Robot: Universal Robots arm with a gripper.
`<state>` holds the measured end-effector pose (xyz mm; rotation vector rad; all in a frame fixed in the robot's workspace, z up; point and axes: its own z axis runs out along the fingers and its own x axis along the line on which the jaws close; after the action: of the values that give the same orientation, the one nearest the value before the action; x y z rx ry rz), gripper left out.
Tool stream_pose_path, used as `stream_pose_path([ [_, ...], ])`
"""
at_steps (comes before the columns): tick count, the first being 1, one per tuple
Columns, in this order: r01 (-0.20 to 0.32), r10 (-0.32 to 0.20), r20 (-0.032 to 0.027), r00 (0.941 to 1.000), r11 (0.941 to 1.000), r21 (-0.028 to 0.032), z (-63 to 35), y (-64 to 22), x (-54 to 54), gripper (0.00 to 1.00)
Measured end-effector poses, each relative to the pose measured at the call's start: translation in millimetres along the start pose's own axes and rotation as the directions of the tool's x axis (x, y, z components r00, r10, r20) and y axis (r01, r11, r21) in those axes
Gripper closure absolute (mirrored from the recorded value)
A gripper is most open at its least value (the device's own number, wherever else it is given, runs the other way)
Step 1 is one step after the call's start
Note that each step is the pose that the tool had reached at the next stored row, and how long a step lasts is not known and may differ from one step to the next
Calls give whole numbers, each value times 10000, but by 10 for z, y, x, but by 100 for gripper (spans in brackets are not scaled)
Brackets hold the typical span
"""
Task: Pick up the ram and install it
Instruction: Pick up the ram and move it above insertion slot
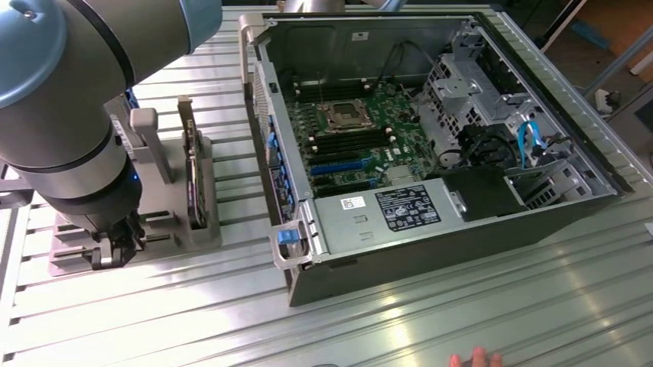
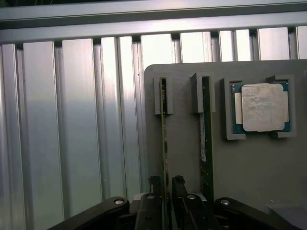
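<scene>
- The gripper (image 2: pixel 166 183) hangs low over the grey holder (image 2: pixel 184 158), in the lower left of the exterior view.
- Its two dark fingers (image 2: pixel 154 191) stand apart, one on each side of the ram (image 2: pixel 164 143). There is a little gap, so it is not squeezing anything.
- The ram stands on its thin edge in a slot of the holder. I think the slot keeps it upright so the fingers can fit around it.
- The ram is long, flat and green. A second green board (image 2: pixel 206 139) stands on edge in the next slot.
- A square, dull silver processor chip (image 2: pixel 261 108) lies flat in its own pocket. Raised corners seem to stop it sliding.
- The holder looks like smooth grey plastic. The table (image 1: pixel 408 321) is shiny metal with long ridges.
- The computer case (image 1: pixel 429 252) lies open in the middle of the exterior view, so its green motherboard (image 1: pixel 352 145) faces up.
</scene>
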<state>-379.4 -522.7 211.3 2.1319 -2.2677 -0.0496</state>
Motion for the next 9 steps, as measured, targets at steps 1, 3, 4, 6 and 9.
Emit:
stream_pose_path([
  [1, 0, 0, 0, 10000, 10000, 0, 0, 0, 0, 76],
  [3, 0, 0, 0, 10000, 10000, 0, 0, 0, 0, 76],
  [4, 0, 0, 0, 10000, 10000, 0, 0, 0, 0, 76],
  [6, 0, 0, 0, 10000, 10000, 0, 0, 0, 0, 63],
  [9, 0, 0, 0, 10000, 10000, 0, 0, 0, 0, 56],
])
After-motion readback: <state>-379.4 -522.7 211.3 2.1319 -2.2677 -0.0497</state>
